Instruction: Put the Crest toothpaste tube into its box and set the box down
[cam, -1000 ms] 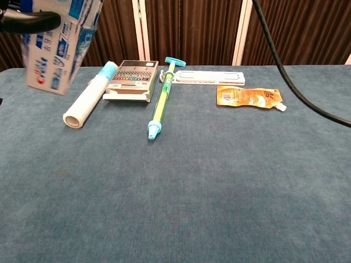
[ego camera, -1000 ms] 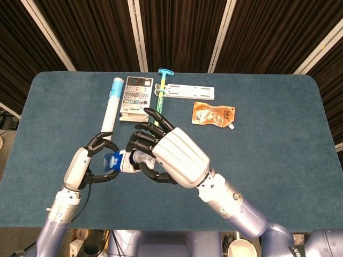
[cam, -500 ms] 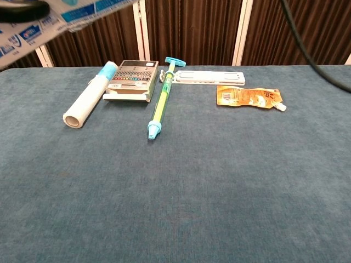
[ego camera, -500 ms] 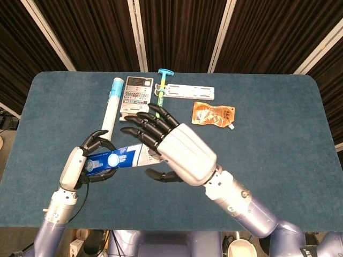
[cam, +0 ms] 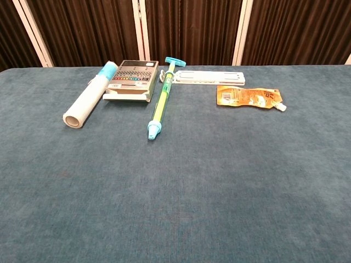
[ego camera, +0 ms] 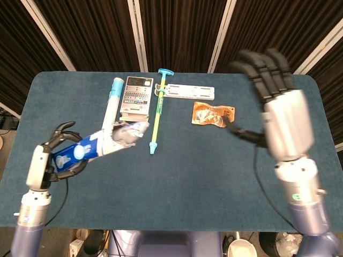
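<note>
The left robot hand (ego camera: 51, 160) grips the near end of the toothpaste box (ego camera: 99, 143), fingers wrapped round it, holding it in the air above the near-left part of the table (ego camera: 214, 171). The box's long axis runs from that hand up and to the right, and its far end looks open and crumpled. Whether the tube is fully inside cannot be told; no tube shows outside it. The right robot hand (ego camera: 278, 107) is raised high over the right side, released, fingers spread and holding nothing, well apart from the box. So the left hand alone has the box, and setting it down looks like its job: lower it to the bare cloth just below. Beyond the box's far end lie a white roll (cam: 88, 102), a calculator (cam: 131, 76), a syringe (cam: 161, 104), a white strip (cam: 209, 76) and an orange pouch (cam: 249, 97).
</note>
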Available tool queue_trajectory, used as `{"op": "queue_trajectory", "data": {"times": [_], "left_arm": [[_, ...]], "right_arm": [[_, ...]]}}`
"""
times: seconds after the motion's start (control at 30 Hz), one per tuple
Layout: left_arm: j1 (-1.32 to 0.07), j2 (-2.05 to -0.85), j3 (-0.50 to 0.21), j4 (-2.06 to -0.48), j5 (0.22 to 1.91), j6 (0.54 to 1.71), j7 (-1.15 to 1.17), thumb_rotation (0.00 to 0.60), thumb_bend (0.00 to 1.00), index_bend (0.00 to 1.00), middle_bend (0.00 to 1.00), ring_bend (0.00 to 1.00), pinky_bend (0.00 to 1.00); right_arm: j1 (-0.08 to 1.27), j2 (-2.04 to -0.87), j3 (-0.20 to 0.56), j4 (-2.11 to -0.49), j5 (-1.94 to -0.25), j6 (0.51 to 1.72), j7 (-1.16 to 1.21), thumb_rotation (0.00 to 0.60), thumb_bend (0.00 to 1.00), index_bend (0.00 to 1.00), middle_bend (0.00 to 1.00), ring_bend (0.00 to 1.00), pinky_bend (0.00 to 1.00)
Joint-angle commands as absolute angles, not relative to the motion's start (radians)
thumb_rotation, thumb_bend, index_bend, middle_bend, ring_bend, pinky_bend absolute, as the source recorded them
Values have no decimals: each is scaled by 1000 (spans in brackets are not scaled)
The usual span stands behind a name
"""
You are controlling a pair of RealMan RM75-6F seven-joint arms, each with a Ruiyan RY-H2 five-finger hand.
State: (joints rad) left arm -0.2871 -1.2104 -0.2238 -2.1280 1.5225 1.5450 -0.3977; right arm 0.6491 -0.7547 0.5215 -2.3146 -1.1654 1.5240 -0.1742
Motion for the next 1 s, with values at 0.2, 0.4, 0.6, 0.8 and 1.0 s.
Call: {"op": "queue_trajectory", "data": {"times": [0.2,0.4,0.6,0.8,1.0], "left_arm": [[-242,-996,-208,-2232,1562,1493,-1023,600,338,455,463,166,291],[-263,-888,-179,-2159,1673,1448,-1375,600,339,438,447,166,290],[-289,-869,-147,-2077,1729,1439,-1541,600,338,425,427,158,289],[-316,-865,-118,-2021,1773,1432,-1597,600,339,389,376,138,280],[-333,-870,-101,-2026,1763,1426,-1573,600,338,381,381,138,279]], "right_arm": [[447,-708,462,-2216,-1293,1659,-7,600,222,158,123,111,0],[377,-691,436,-2196,-1365,1698,56,600,221,180,123,111,0],[325,-681,412,-2178,-1415,1718,122,600,222,190,123,111,0],[260,-667,385,-2150,-1468,1762,185,600,222,201,123,112,0],[192,-640,351,-2102,-1526,1802,276,600,222,211,123,111,0]]}}
